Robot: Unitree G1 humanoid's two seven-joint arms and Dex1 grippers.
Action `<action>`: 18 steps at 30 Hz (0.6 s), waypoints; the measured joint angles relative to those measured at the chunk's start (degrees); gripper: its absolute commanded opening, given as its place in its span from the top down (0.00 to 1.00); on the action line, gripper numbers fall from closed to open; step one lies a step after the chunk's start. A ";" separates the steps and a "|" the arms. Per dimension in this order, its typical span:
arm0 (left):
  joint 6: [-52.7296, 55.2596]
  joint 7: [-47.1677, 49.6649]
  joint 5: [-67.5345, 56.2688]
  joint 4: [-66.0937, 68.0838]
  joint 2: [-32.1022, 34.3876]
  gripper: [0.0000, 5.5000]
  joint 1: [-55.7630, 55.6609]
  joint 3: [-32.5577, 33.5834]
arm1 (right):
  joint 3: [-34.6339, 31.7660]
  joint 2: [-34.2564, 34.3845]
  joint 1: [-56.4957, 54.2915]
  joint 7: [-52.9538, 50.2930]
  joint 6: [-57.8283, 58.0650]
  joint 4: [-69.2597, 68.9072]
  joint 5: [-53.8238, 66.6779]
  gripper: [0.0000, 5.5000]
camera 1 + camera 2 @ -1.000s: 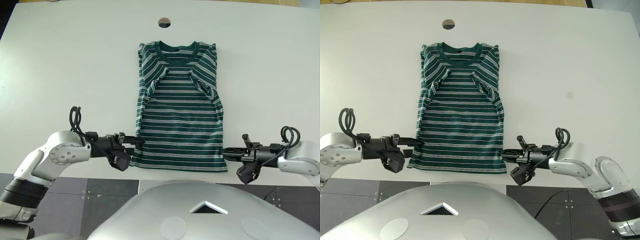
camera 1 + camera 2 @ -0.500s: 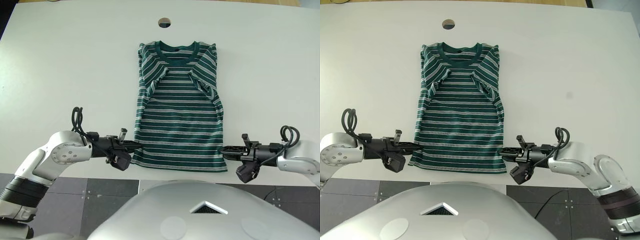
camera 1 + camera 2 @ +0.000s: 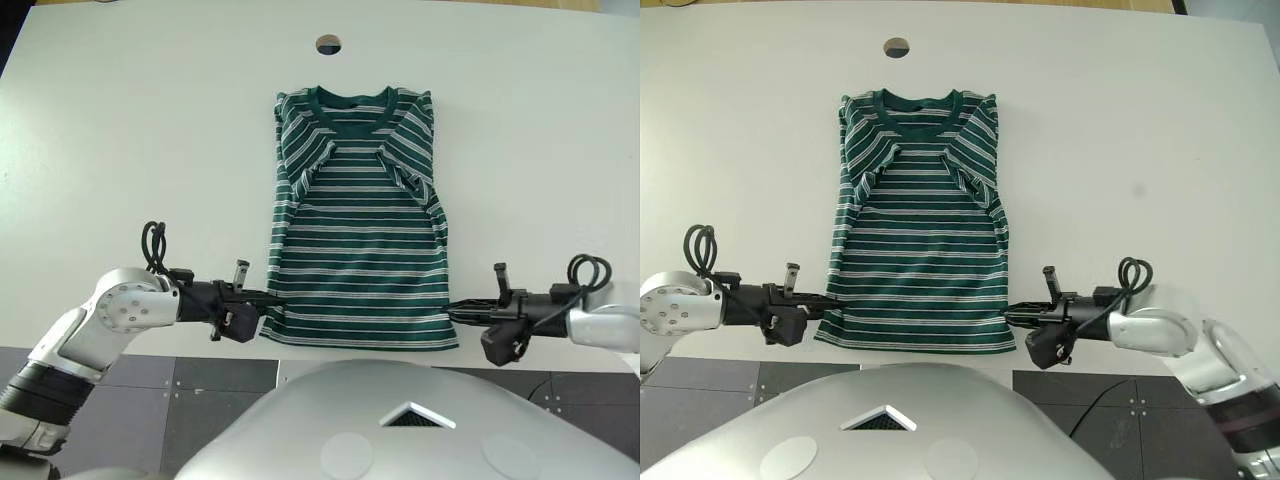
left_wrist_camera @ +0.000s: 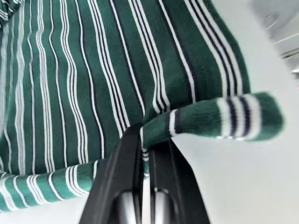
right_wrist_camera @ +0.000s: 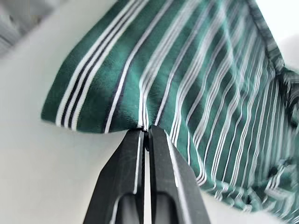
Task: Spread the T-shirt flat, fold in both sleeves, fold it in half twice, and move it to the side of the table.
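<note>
The T-shirt [image 3: 355, 215] – dark green with thin white and navy stripes – is laid on the white tabletop [image 3: 130, 150], about midway across it. Its collar is turned away from the robot and its hem is set close to the near edge. Both sleeves are folded in over the chest, where their ends stay apart just below the neckline, so that a tall, narrow shape is formed. A small round hole [image 3: 328, 44] is seen in the tabletop just beyond the collar, slightly to the left of it and apart from the cloth.

The left pincer [image 3: 268, 298] is held low over the tabletop at the shirt's lower left corner. It is clenched on the hem there: in the left wrist view the striped edge is seen nipped between the closed jaws, and the corner beside them is curled up into a small roll. The right pincer [image 3: 452, 307] is held at the lower right corner in the same way – in the right wrist view its jaws are pressed together on the fabric edge, with the corner of the hem lifted a little off the surface. The two arms are stretched inward from either side, roughly level with each other along the hem line.
</note>
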 measured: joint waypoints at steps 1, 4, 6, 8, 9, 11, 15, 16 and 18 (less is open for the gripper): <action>0.72 -1.53 -2.87 -0.20 0.51 0.98 0.50 0.11 | -0.33 -0.68 0.63 1.71 2.60 -0.39 3.97 0.98; 2.66 -5.53 -10.42 -0.80 2.07 0.98 1.79 1.14 | -1.26 -2.00 1.88 6.00 9.50 -1.96 13.72 0.98; 3.69 -7.11 -13.08 -1.41 2.84 0.98 2.31 1.79 | -2.15 -2.14 2.43 7.59 12.56 -3.27 17.46 0.98; 5.27 -9.18 -17.23 -1.88 3.47 0.98 3.31 3.14 | -3.13 -2.68 3.72 9.62 16.03 -5.27 22.02 0.98; 6.66 -10.37 -20.00 -2.56 3.55 0.98 3.74 3.82 | -4.05 -2.96 4.39 10.76 18.05 -6.49 24.91 0.98; 9.70 -12.10 -25.19 -4.11 3.58 0.98 3.89 5.58 | -5.94 -3.41 4.91 12.42 21.45 -8.72 30.15 0.98; 16.25 -15.02 -33.92 -6.38 3.47 0.98 3.73 9.15 | -10.47 -3.53 4.93 15.03 27.87 -11.64 39.95 0.98; 17.47 -15.08 -34.66 -6.43 3.04 0.98 3.48 9.84 | -11.28 -3.48 4.59 15.07 29.10 -12.02 41.49 0.98; 21.45 -14.10 -36.27 -6.38 0.90 0.98 0.95 10.57 | -12.59 -1.06 1.60 13.19 32.14 -11.99 44.98 0.98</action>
